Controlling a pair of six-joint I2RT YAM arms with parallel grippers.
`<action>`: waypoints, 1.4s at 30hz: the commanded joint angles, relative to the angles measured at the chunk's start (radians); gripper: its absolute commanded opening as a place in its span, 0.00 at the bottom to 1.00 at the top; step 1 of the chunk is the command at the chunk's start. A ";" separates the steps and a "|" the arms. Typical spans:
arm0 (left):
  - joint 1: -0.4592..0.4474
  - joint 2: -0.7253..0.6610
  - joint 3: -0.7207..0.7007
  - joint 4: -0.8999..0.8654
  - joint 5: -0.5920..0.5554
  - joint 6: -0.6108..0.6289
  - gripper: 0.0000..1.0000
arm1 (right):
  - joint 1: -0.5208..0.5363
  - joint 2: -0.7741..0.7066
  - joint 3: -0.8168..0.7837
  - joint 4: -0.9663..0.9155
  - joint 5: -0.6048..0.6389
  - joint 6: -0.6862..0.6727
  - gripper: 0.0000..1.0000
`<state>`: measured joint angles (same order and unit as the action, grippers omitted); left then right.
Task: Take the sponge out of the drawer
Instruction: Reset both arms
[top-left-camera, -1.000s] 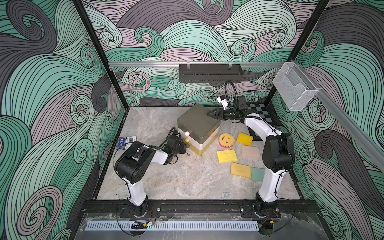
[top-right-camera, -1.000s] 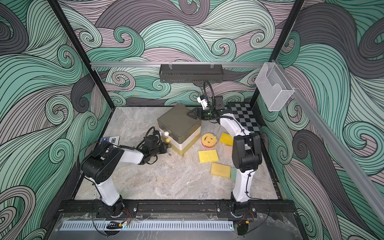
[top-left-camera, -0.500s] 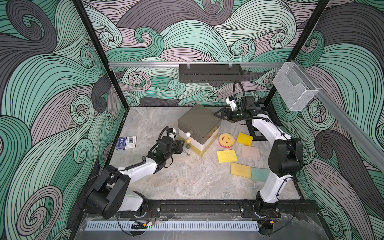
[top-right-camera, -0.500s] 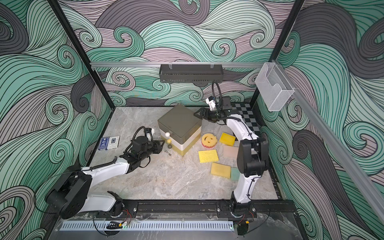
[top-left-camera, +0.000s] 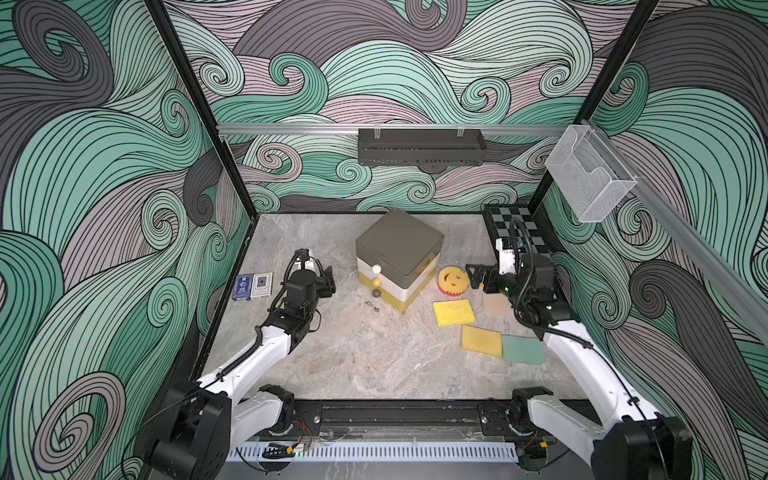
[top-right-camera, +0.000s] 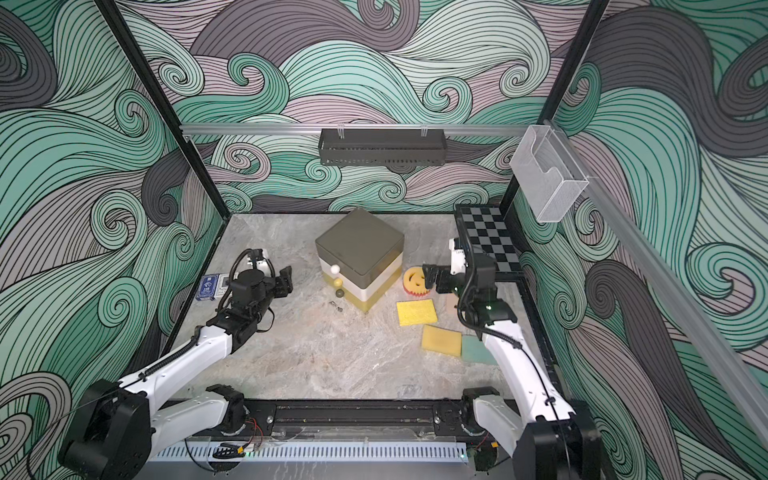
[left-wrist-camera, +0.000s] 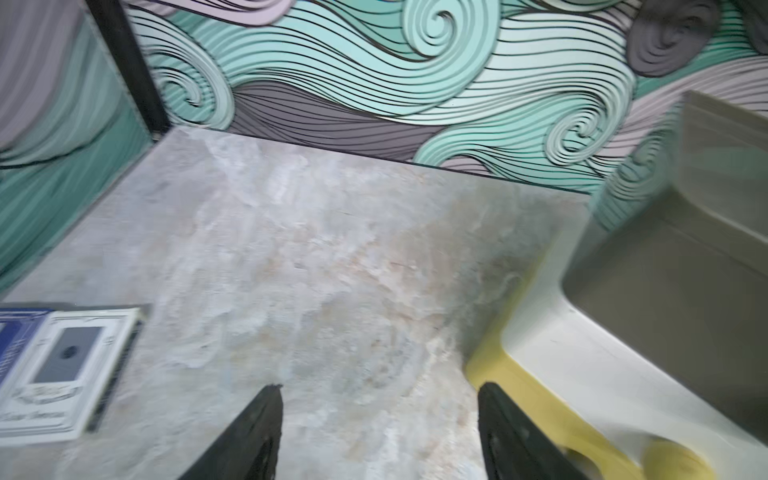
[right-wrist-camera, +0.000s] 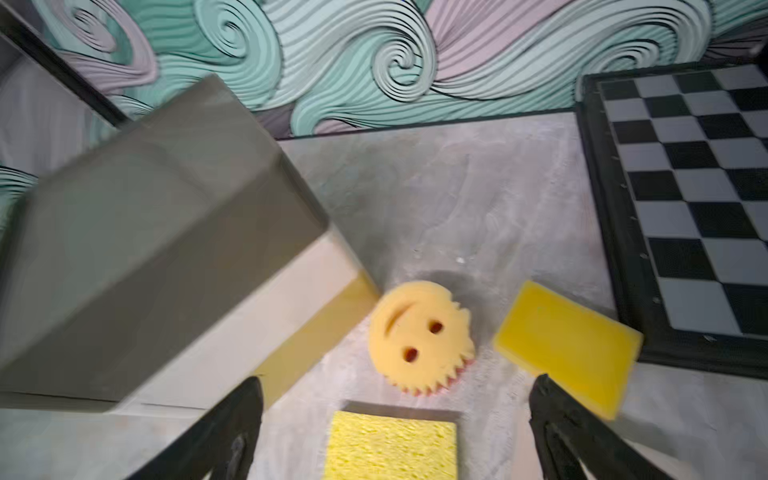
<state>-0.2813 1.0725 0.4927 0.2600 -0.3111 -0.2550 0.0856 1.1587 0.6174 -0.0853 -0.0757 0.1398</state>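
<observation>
The left tool (top-left-camera: 329, 280) is held wide and empty left of the drawer unit (top-left-camera: 399, 249); the right tool (top-left-camera: 475, 277) (equally wide, empty) is poised just right of the round sponge (top-left-camera: 452, 279).

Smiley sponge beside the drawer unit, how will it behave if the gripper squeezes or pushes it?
The smiley sponge looks like soft foam, so it would probably squash in the right gripper and feel light. It lies flat on the table, so a push should slide it, not roll it. Its toothed rim might snag.
</observation>
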 joint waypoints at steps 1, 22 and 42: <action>0.044 -0.035 -0.030 -0.001 -0.086 0.101 0.74 | -0.004 -0.008 -0.122 0.272 0.200 -0.076 0.98; 0.236 0.343 0.003 0.313 0.006 0.242 0.60 | -0.021 0.361 -0.300 1.098 0.203 -0.186 0.98; 0.306 0.453 -0.030 0.423 0.076 0.178 0.99 | -0.019 0.405 -0.248 1.052 0.221 -0.187 0.98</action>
<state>0.0177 1.5169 0.4599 0.6441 -0.2485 -0.0742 0.0704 1.5513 0.3450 0.9531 0.1326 -0.0319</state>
